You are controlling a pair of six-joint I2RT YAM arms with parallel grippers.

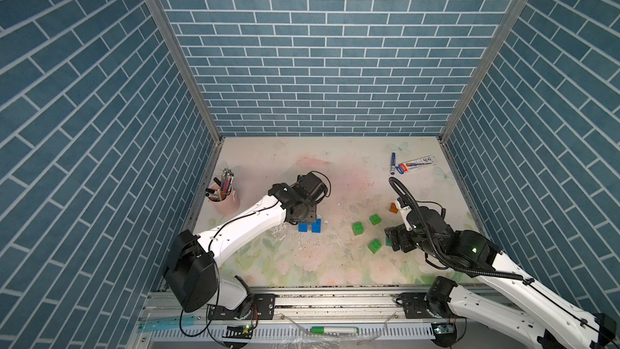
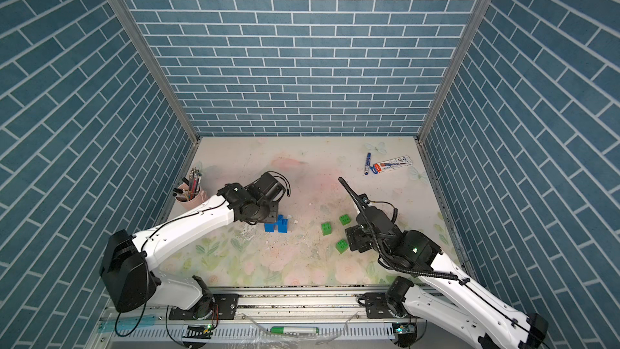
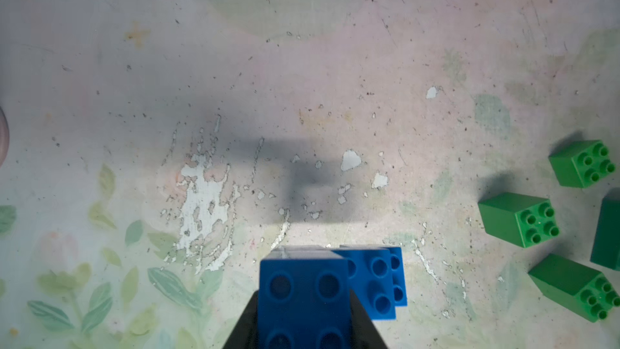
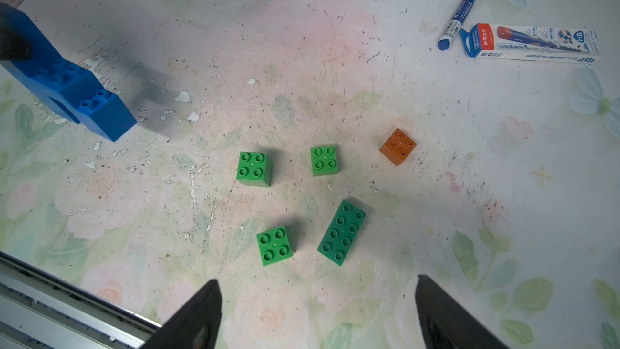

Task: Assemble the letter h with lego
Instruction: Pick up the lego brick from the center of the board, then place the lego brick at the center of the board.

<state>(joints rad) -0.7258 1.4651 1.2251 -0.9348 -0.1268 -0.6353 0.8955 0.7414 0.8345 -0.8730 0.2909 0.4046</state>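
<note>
Above the table [image 1: 261, 169], just eight o'clock of centre, the blue lego [image 1: 310, 227] hung studs-up, its stem upright, its lower arm reaching toward three o'clock; the left gripper [image 3: 303, 297] was clenched on the stem's top, carrying the build; next, a set-down on the table and release; the right gripper [image 4: 317, 283] hung spread over green bricks [image 4: 254, 168]

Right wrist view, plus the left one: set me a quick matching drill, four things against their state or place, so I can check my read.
Things:
1. left claw
2. right claw
3. orange brick
4. long green brick

States or places:
A. open, holding nothing
B. flat on the table, studs up, beside the square green bricks
C. shut on the blue lego build
D. apart from the rest, the brick nearest the marker pen

Pairs: 1-C, 2-A, 3-D, 4-B.
</note>
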